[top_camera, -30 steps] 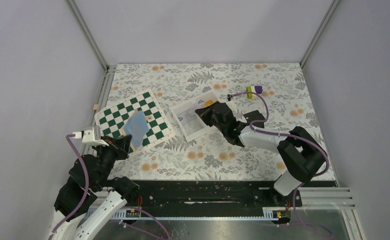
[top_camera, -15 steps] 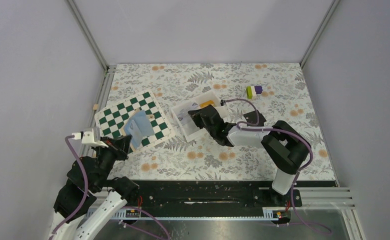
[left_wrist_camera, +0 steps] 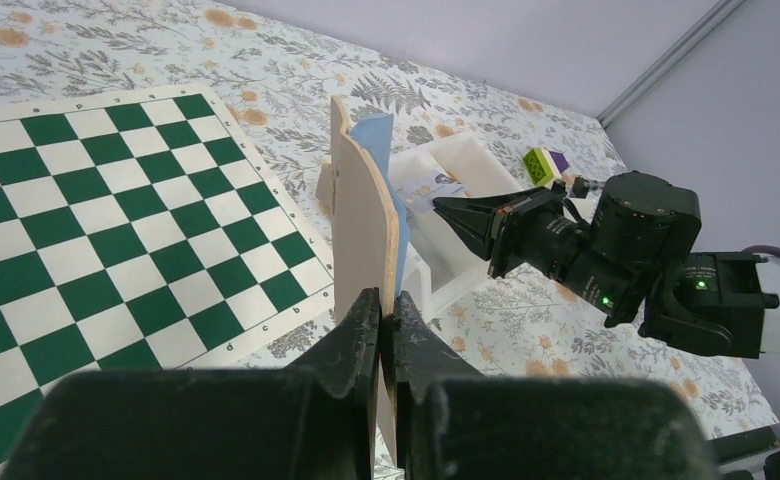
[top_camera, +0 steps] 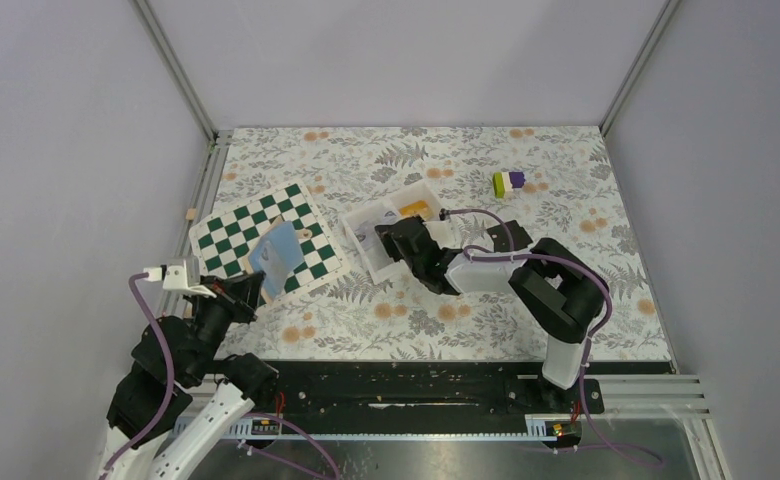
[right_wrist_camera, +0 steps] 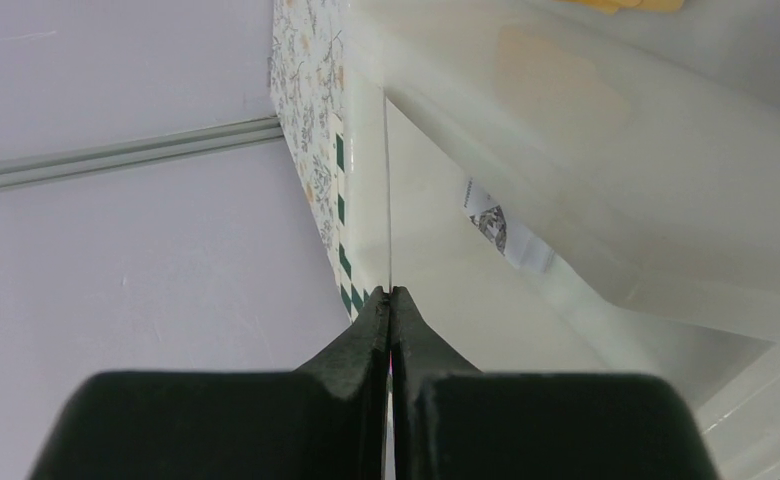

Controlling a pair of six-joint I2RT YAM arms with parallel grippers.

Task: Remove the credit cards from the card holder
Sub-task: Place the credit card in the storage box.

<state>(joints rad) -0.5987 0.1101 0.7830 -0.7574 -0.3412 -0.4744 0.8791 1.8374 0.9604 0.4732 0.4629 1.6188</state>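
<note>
The card holder (left_wrist_camera: 366, 215) is held upright, clamped in the left gripper (left_wrist_camera: 382, 305) over the chequered board (left_wrist_camera: 116, 230). What appears to be an edge-on credit card (right_wrist_camera: 387, 200) is clenched in the right gripper (right_wrist_camera: 390, 298) above the white tray (left_wrist_camera: 446, 275).

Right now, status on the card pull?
Left gripper shut on card holder, upright over chequered board. Right gripper shut on credit card at white tray. No blockage seen.
</note>
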